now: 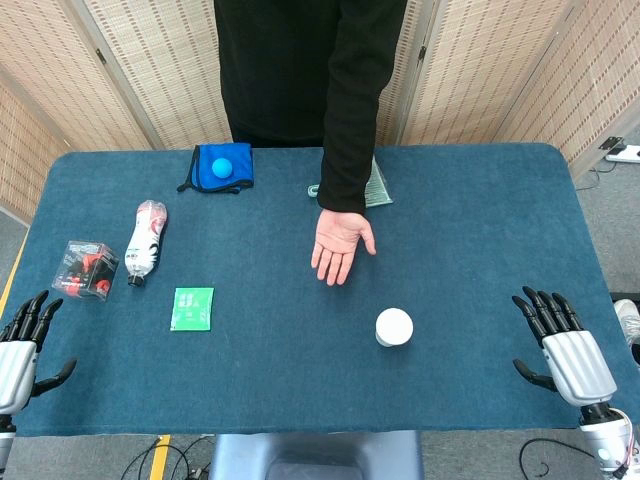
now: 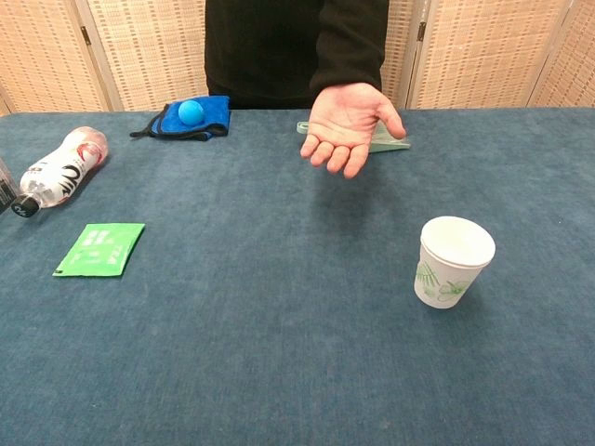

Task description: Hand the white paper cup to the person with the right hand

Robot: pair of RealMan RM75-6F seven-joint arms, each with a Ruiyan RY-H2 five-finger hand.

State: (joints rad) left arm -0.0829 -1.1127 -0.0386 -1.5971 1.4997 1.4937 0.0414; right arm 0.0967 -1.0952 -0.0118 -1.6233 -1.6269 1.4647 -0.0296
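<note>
the white paper cup [image 1: 394, 327] stands upright on the blue table [image 1: 480, 230], mouth up, with a green leaf print on its side in the chest view [image 2: 453, 261]. my right hand [image 1: 562, 345] rests at the table edge well to the right of the cup, palm down, fingers spread and holding nothing, not touching the cup. my left hand [image 1: 20, 350] lies at the table edge far to the left of the cup, fingers also apart and empty.

beyond the cup, a little to its left, the person's hand [image 1: 340, 245] is held out palm up, fingers loosely open, above the table; the chest view shows it too [image 2: 349, 125].

left of the cup lies a flat green packet [image 1: 192, 308]. farther left of the cup a plastic bottle [image 1: 146, 241] lies on its side, and a small clear packet with red inside [image 1: 85, 269] sits beside it. beyond and left of the cup a blue ball [image 1: 222, 166] sits on a folded blue cloth [image 1: 205, 178].
</note>
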